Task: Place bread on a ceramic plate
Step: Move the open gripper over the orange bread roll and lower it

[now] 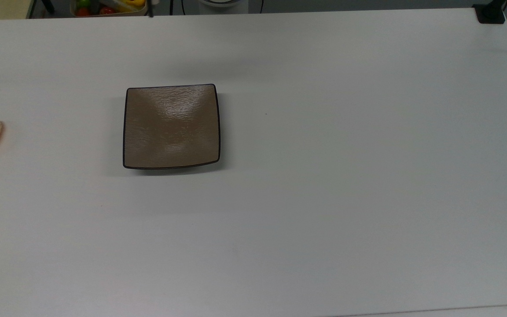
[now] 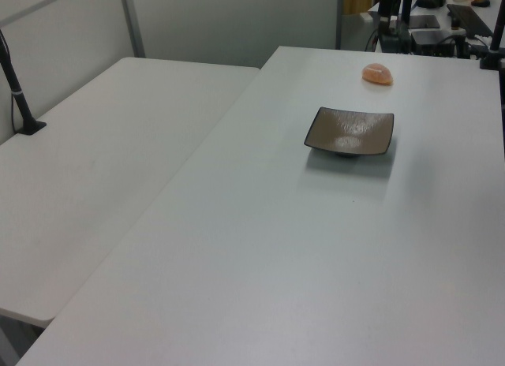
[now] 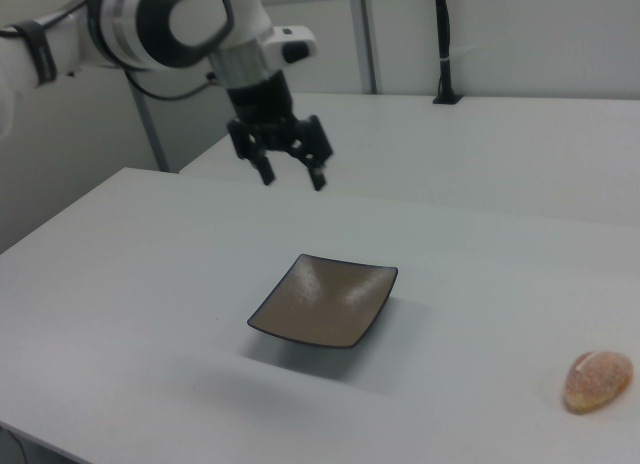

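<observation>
End effector (image 3: 292,175) hangs above the table (image 3: 140,274) — fingers spread apart, empty, touching nothing.

Arm comes in from the right view's upper left, white links with a big rounded joint up near the top edge, then the wrist drops pretty much straight down into the black gripper (image 3: 292,174). Fingers (image 3: 318,176) point down and are spread well apart, clear gap between them, nothing held. The whole hand hangs in the air, not touching anything. There's a black cable looped along the white link at the right view's left edge too.
</observation>
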`<state>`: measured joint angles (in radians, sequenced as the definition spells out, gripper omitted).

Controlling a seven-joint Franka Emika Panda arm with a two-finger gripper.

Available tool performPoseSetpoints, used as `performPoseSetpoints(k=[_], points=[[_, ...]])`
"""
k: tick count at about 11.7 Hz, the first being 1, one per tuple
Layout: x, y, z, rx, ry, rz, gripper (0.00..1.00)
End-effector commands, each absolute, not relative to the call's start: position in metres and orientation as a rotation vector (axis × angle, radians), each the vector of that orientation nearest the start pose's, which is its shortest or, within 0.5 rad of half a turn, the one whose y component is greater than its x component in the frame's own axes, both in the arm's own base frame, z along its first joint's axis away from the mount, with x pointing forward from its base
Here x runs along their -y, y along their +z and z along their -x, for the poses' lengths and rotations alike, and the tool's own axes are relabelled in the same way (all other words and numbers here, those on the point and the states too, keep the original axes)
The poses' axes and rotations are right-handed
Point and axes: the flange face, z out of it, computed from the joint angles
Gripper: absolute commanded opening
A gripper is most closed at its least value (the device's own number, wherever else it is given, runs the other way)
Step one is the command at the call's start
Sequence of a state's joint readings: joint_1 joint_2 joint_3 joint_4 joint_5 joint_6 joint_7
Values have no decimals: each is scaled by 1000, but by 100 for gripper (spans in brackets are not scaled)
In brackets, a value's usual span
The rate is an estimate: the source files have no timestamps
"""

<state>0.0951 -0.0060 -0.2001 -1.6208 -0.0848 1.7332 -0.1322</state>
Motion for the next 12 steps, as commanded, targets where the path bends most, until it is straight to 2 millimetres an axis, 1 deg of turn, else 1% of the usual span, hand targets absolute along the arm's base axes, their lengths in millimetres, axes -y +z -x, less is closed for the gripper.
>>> performPoseSetpoints(k=[1, 4, 6, 8, 10, 11, 12], points=[[124, 585, -570, 154, -277, 3325, 100], [187, 553, -586, 78, -358, 3383, 100], [216, 527, -599, 36, -424, 3412, 100], [246, 494, -611, -10, -479, 3437, 100], [283, 461, -617, -77, -556, 3459, 100], [298, 451, -621, -103, -603, 3471, 100], [311, 429, -621, -119, -566, 3484, 100]])
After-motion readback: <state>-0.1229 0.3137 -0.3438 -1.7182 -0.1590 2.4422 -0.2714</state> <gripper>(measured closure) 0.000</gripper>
